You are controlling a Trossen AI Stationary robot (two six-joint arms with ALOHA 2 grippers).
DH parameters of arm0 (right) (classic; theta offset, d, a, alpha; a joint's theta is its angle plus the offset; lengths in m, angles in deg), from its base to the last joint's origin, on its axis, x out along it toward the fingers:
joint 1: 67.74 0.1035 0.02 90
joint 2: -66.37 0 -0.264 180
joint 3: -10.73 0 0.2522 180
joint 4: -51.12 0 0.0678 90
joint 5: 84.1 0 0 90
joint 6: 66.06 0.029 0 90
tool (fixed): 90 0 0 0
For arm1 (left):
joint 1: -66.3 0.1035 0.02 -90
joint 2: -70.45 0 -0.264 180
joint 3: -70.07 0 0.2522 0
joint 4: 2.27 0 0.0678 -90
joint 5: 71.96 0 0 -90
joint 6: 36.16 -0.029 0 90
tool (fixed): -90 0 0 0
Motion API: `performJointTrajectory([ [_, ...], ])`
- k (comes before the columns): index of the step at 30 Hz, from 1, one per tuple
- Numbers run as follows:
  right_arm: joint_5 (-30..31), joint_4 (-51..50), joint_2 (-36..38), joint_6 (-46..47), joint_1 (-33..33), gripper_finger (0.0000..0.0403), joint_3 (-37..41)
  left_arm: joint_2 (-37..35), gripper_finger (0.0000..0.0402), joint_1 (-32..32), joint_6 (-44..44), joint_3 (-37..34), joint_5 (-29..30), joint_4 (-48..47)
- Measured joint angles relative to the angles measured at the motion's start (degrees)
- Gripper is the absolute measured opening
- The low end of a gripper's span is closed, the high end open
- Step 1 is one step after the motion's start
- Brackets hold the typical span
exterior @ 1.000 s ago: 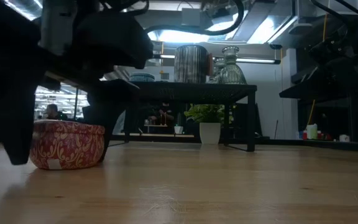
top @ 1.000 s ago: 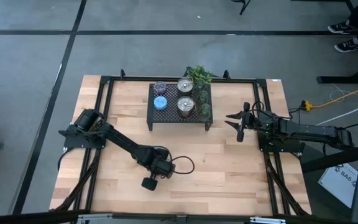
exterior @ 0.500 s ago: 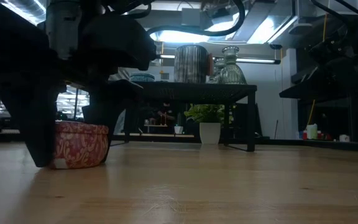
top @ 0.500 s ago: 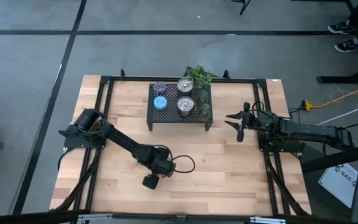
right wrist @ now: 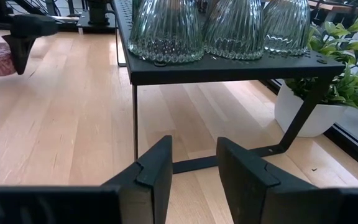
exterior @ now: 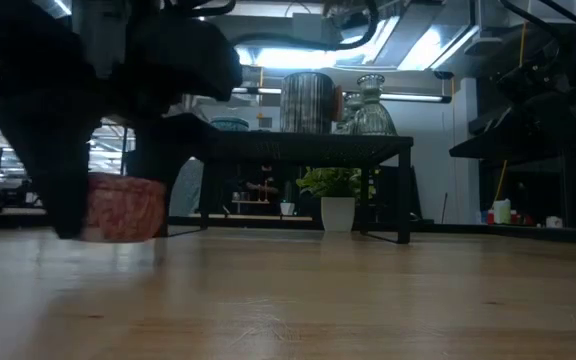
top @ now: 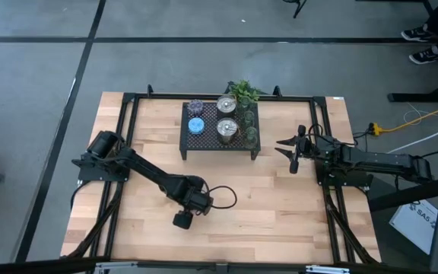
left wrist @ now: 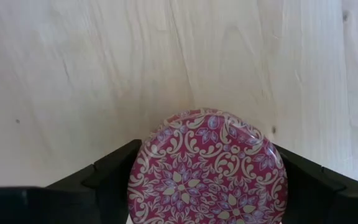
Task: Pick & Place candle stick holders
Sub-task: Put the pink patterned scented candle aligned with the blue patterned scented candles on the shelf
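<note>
A round candle stick holder (left wrist: 207, 171) with a pink and white floral pattern sits between the fingers of my left gripper (left wrist: 207, 163), which is shut on it near the table's front middle (top: 182, 220). In the low view the holder (exterior: 123, 208) hangs just above the wood. On the black mesh rack (top: 204, 141) stand a purple holder (top: 196, 106), a blue one (top: 196, 125), two silver ones (top: 227, 128) and green glass cups (top: 250, 135). My right gripper (top: 290, 154) waits open, right of the rack. My left gripper pinches the pink holder's round side wall (left wrist: 137, 180) between its two fingers, one on each opposite side. The fingers (left wrist: 114, 168) come from above, pointing down. The holder sits upright, patterned top up, lifted slightly clear of the table.
A small green plant (top: 243, 91) in a white pot stands behind the rack's far right corner. Black rails (top: 120, 122) run along the table's edges. Bare wood lies in front of the rack and to the right of my left gripper.
My left gripper has shut on the pink holder, its fingers closing in from a wider gap. It has then risen a little, and the holder has come off the table with it, still upright.
</note>
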Motion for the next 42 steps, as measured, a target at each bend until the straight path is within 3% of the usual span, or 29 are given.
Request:
performJointTrajectory([
  [9,-0.3,0.0,0.0,0.0,0.0,0.0128,0.0,-4.5,0.0291,0.0,0.4,0.0,0.7,-0.7],
  [30,-0.5,0.0,0.0,0.0,0.0,0.0128,0.0,-24.7,0.0291,0.6,5.4,0.1,7.9,-1.0],
  [42,-0.4,0.0,0.0,0.0,0.0,0.0128,0.0,-25.3,0.0291,5.9,9.0,0.1,9.2,-1.8],
])
